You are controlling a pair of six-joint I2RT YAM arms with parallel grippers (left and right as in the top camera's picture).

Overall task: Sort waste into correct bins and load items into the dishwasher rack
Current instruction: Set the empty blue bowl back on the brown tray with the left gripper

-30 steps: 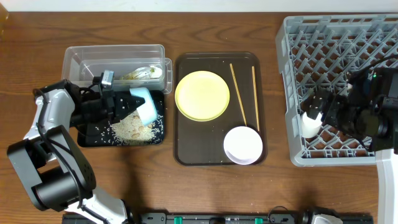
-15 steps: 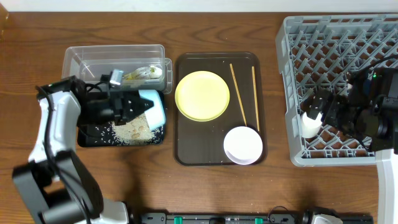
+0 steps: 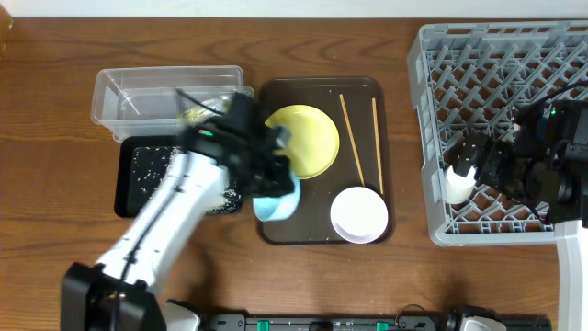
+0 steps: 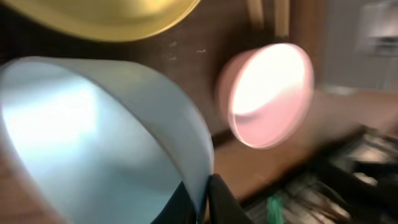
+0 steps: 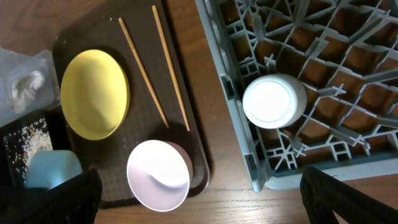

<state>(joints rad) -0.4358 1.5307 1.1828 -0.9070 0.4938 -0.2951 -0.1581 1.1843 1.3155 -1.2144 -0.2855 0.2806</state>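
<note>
Rim of light-blue bowl (image 4: pixel 93 137) pinched in left gripper (image 4: pixel 199 196); right gripper (image 5: pixel 202 202) spread, cup (image 5: pixel 273 101) beside

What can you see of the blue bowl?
The blue bowl is round, light blue, smooth and plastic-looking, with a thin wall. Its inside looks empty, though blurred. The left gripper pinches its rim. It is over the brown tray's near-left corner, beside the plate; whether it rests there is unclear.

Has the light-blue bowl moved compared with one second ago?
Yes. The light-blue bowl went right, from above the black tray to the left edge of the brown serving tray.
</note>
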